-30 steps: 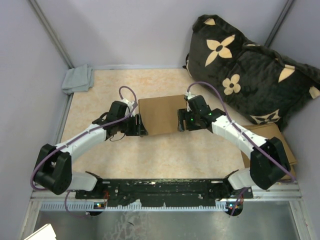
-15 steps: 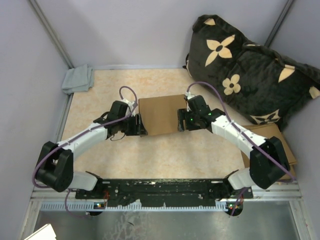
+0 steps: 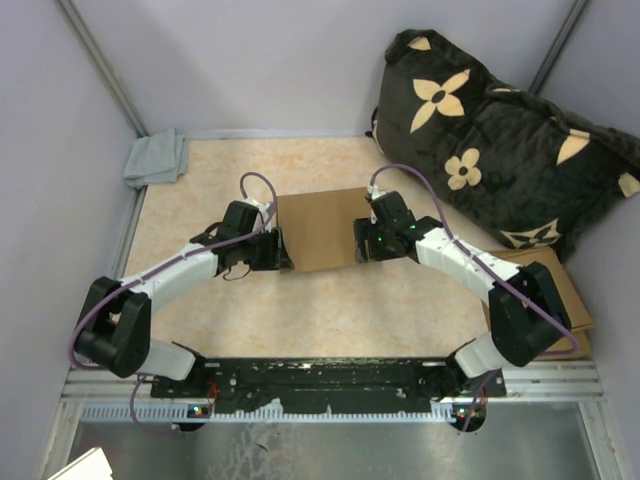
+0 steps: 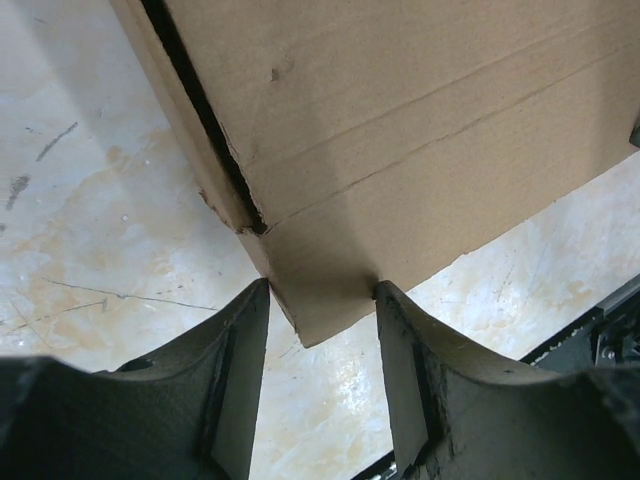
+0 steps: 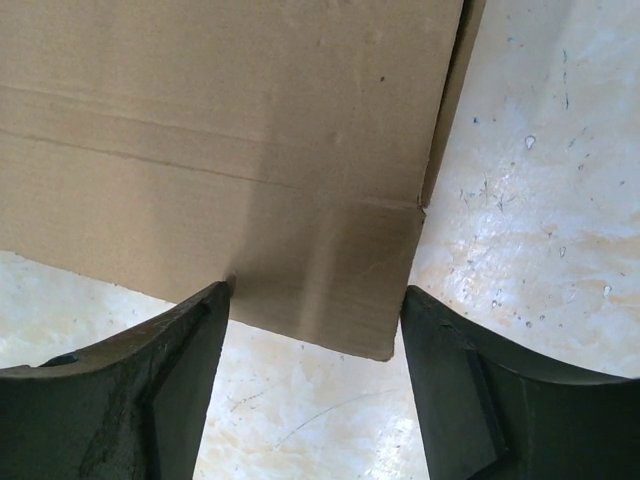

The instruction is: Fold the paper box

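Note:
The paper box [image 3: 322, 228] lies as a closed, shallow brown rectangle in the middle of the table. My left gripper [image 3: 281, 254] is at its near left corner and my right gripper [image 3: 362, 245] is at its near right corner. In the left wrist view the box [image 4: 400, 130] has one corner reaching between the open fingers of the left gripper [image 4: 320, 296], touching the tips. In the right wrist view a box [image 5: 220, 130] corner sits between the wider open fingers of the right gripper [image 5: 315, 300]. Neither holds it.
A grey cloth [image 3: 157, 157] lies at the far left corner. A black pillow with cream flowers [image 3: 490, 140] fills the far right. A stack of flat brown cardboard [image 3: 548, 285] lies under the right arm. Walls close in the left and back.
The right arm's elbow has swung slightly inward and its gripper has edged a little inward and lower. The left arm and the box have hardly moved.

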